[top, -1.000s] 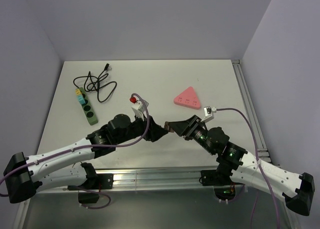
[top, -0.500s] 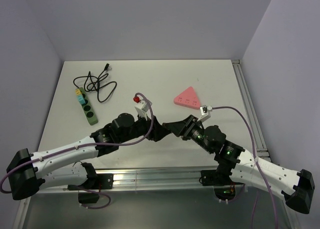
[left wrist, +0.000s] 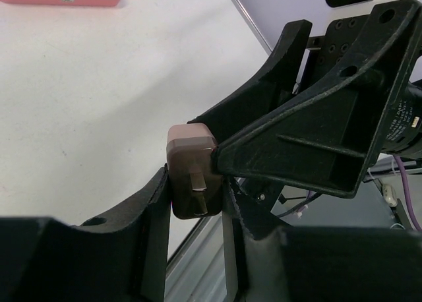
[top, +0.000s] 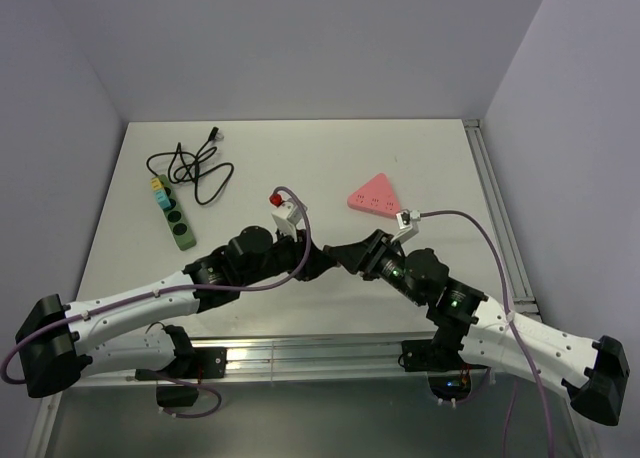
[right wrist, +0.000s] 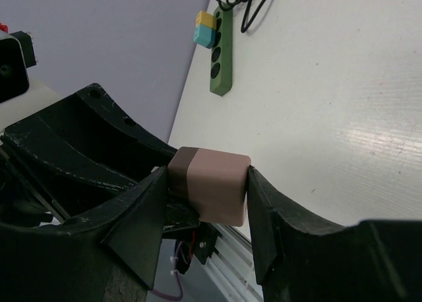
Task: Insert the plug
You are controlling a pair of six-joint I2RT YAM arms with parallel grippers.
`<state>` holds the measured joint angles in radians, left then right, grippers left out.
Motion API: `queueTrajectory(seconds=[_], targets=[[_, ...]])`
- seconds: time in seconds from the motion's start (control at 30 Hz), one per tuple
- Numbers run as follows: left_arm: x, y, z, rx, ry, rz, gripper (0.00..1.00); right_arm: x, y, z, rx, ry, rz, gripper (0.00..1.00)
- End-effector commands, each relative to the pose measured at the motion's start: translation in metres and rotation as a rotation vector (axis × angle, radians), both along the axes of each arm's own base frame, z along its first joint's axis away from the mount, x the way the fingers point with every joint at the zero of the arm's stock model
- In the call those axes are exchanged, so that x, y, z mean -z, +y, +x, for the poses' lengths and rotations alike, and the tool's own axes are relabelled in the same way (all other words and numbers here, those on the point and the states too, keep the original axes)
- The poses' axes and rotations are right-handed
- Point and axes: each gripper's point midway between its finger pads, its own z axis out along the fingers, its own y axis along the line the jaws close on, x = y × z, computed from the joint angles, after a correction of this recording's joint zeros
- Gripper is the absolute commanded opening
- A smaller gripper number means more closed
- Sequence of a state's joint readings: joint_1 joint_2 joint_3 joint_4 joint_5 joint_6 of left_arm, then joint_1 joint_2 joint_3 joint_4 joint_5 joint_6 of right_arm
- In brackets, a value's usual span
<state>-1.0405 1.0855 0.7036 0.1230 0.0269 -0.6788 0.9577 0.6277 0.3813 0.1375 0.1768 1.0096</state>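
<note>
A small brown plug (left wrist: 191, 158) with metal prongs is held in the air between my two grippers, above the table's near middle. In the left wrist view my left gripper (left wrist: 193, 181) has both fingers against the plug's prong end. In the right wrist view my right gripper (right wrist: 208, 183) has one jaw pressed on the plug's dark prong end and the other on its pale end. From above, the left gripper (top: 320, 264) and the right gripper (top: 343, 256) meet tip to tip and hide the plug. A pink triangular socket (top: 375, 195) lies beyond them at the right.
A green power strip (top: 172, 214) with a yellow and blue end lies at the far left, next to a coiled black cable (top: 190, 168). Both also show in the right wrist view, the strip (right wrist: 221, 55) and the cable (right wrist: 241, 2). The table's metal rail (top: 330, 353) runs along the near edge.
The two grippers have closed the small gap between them and now meet tip to tip on the plug. Both arms have shifted slightly towards the middle.
</note>
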Motion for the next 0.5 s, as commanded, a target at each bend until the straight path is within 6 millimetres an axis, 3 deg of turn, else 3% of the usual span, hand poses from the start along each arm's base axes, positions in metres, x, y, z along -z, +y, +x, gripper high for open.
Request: queueTrajectory(seconds=[0.0,0.07,0.13,0.23,0.47], targets=[[-0.025,-0.001,0.005,-0.013,-0.056,-0.045,0.0,-0.044,0.01,-0.008,-0.071,-0.081,0.049,0.49],[-0.023,0.003,0.002,-0.007,-0.058,-0.051,0.0,-0.042,0.011,-0.007,-0.082,-0.085,-0.013,0.62],[-0.028,0.007,-0.001,-0.006,-0.058,-0.076,0.0,-0.03,0.009,-0.008,-0.086,-0.062,-0.085,0.64],[-0.028,0.014,-0.006,0.018,-0.067,-0.107,0.01,-0.017,0.004,-0.011,-0.099,-0.05,-0.137,0.66],[-0.036,0.036,-0.016,0.078,-0.05,-0.224,0.0,-0.02,-0.016,-0.023,-0.104,-0.122,-0.142,0.66]])
